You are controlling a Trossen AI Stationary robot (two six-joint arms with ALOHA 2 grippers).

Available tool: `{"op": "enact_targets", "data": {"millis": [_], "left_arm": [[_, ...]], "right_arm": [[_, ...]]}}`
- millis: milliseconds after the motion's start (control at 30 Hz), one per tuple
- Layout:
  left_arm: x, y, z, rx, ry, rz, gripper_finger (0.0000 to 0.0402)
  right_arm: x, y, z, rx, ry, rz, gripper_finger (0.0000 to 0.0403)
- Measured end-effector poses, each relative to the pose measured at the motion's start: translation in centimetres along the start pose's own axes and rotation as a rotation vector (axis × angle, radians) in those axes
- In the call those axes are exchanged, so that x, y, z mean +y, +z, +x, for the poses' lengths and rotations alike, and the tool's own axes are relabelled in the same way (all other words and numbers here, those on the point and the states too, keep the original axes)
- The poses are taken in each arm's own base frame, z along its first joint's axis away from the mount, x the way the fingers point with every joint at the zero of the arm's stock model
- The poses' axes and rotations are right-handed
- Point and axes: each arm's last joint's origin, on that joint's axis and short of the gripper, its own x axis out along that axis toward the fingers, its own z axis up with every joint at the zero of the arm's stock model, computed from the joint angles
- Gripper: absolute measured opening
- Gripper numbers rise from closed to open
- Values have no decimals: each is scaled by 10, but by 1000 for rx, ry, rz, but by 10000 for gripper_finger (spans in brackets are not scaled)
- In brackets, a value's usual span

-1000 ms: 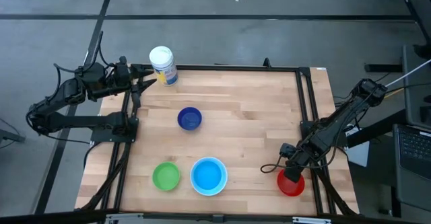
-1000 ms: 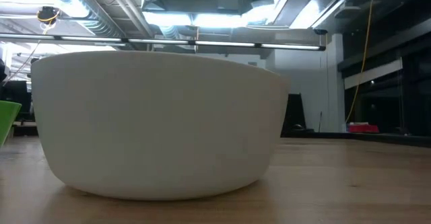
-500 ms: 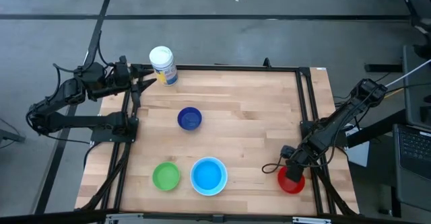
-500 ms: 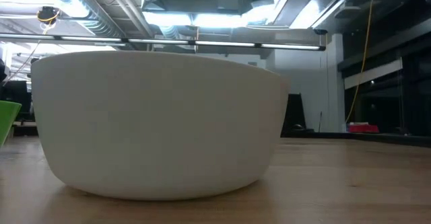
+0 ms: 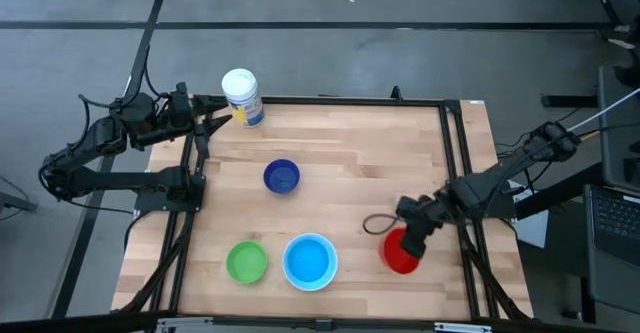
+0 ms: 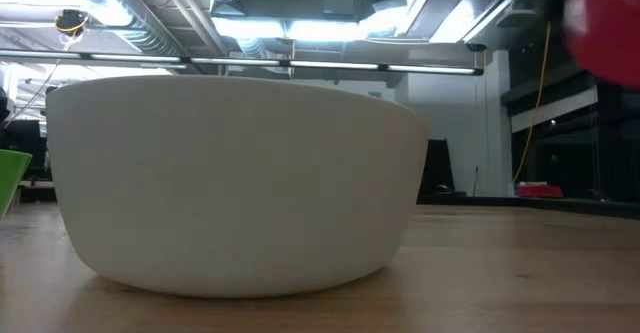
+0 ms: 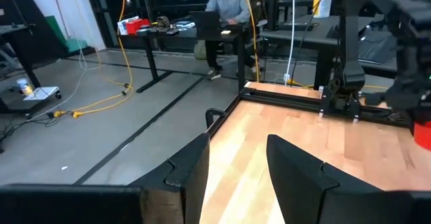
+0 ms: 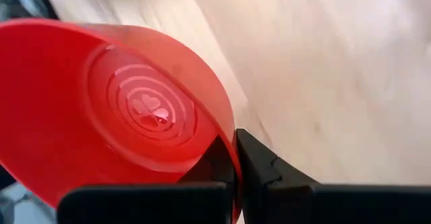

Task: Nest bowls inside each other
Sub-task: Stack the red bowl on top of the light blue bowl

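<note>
My right gripper (image 5: 408, 245) is shut on a red bowl (image 5: 400, 254) above the table's near right part. The low view shows that bowl (image 6: 605, 23) up in the air. A white bowl (image 6: 235, 183) stands on its base near the front edge, and from above it shows its own blue (image 5: 309, 261) inside. A green bowl (image 5: 246, 262) sits to its left. A dark blue bowl (image 5: 282, 176) stands at mid-table. My left gripper (image 7: 236, 170) waits open over the far left corner. My right gripper holds the red bowl by its rim (image 8: 232, 158), one finger (image 8: 217, 162) inside the bowl and the other outside the wall. The fingers come steeply from above, slanting from the table's right. The bowl hangs tilted, clear of the table.
A white cylindrical container (image 5: 242, 96) with a yellow-blue label stands at the far left corner by my left gripper. Black rails (image 5: 455, 163) run along the table's left and right sides. A person sits at a desk (image 7: 225, 5) in the room beyond.
My right gripper has taken hold of the red bowl, lifted it off the near right corner and carried it up and toward the table's left. The bowl, which stood on the table, now hangs clear of it. The other bowls have stayed put.
</note>
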Motion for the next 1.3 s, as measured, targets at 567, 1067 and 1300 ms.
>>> {"op": "enact_targets", "data": {"millis": [567,1067,1300], "left_arm": [[0,-3,0,32,-1,18,145],[-2,-4,0,38,-80,17,145],[-3,-6,-1,59,-96,29,145]], "right_arm": [[100,135,-17,-49,119,-381,1],[126,192,-17,-264,488,-580,1],[116,200,24,-141,414,-534,1]]}}
